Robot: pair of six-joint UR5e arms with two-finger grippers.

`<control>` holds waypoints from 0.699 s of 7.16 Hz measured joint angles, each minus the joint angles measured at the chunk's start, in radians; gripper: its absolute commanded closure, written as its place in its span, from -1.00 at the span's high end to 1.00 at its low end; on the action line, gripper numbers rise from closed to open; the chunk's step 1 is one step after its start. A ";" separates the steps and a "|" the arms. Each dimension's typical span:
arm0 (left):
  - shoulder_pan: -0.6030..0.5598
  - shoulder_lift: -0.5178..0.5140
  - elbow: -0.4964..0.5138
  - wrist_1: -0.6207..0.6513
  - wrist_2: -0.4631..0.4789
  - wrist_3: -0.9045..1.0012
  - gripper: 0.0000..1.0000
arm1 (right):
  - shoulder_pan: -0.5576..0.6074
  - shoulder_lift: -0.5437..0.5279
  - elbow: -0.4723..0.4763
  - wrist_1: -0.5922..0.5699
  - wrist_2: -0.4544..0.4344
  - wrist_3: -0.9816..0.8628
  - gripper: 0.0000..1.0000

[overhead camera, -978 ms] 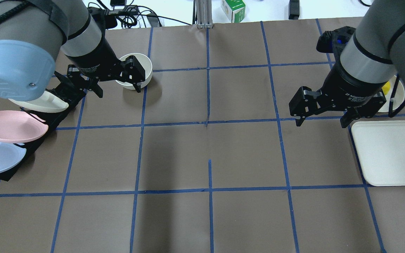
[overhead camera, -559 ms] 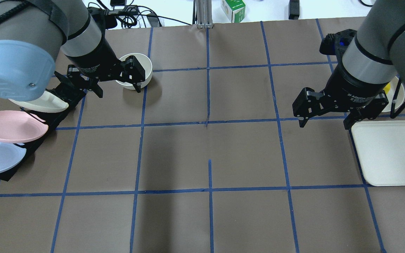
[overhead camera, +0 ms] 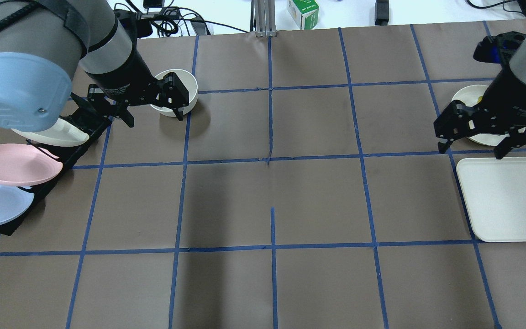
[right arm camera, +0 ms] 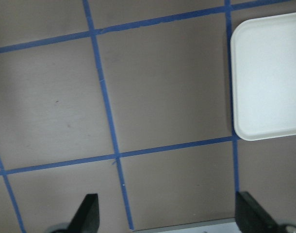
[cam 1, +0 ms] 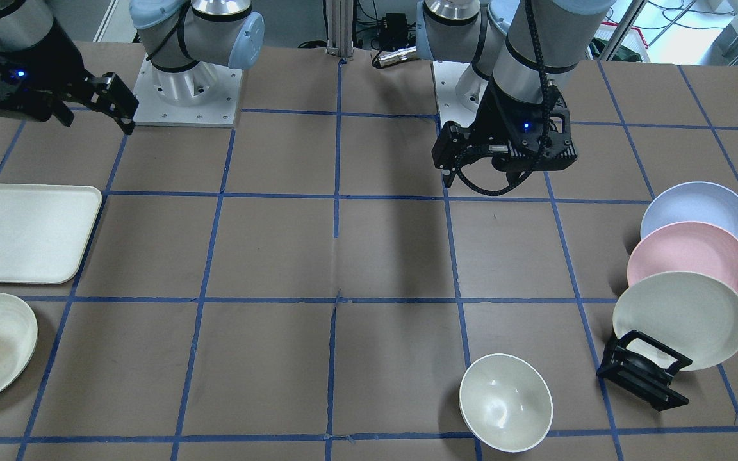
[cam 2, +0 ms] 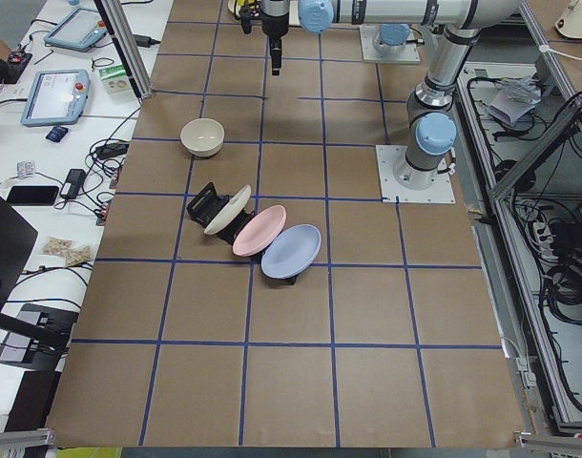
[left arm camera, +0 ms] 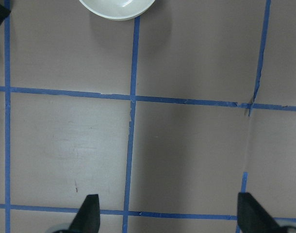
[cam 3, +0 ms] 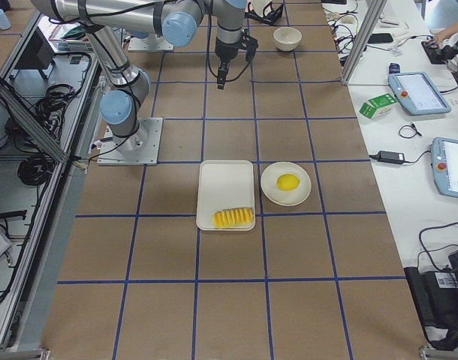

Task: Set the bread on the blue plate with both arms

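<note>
The brown table (overhead camera: 318, 201), gridded with blue tape, carries everything. The left arm (overhead camera: 39, 55) reaches over its left half. The left gripper (overhead camera: 153, 119) hangs above the paper apart from a black plate rack (cam 1: 644, 374) and on the robot's side of a white bowl (overhead camera: 183, 89), jaws spread wide and holding nothing. The right gripper (overhead camera: 470, 153) hangs high on the table's right side, apart from a cream tray (overhead camera: 505, 201), its jaws likewise spread and empty; its wrist view shows only bare paper and the tray's corner between the fingertips.

The tray lies flat. The blue plate (cam 1: 696, 205), pale and matte, leans in the rack behind a pink plate (cam 1: 689, 256) and a cream plate (cam 1: 680, 317), at the rack's end nearest the robot.

The bread (cam 3: 233, 218) lies on the tray's outer end, the one farthest out on the robot's right, well apart from both grippers and the whole table's width from the blue plate. Its long axis runs across the tray's short side, one end pointing toward the robot, the other toward the operators' side. It is a golden orange-yellow loaf, ridged crosswise with pale stripes, almost as long as the tray is wide. Just beside the tray, a yellow fruit (cam 3: 288, 181) sits on a white plate (cam 3: 270, 196).
</note>
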 measured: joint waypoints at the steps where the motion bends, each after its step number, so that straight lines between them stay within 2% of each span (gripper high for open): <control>1: 0.000 0.000 -0.001 0.000 0.000 0.000 1.00 | -0.077 0.024 0.000 -0.030 -0.036 -0.108 1.00; 3: 0.005 0.001 -0.006 0.009 0.003 0.041 1.00 | -0.227 0.096 0.000 -0.123 -0.082 -0.345 1.00; 5: 0.051 0.010 -0.009 0.012 0.030 0.211 1.00 | -0.366 0.192 0.000 -0.234 -0.088 -0.578 1.00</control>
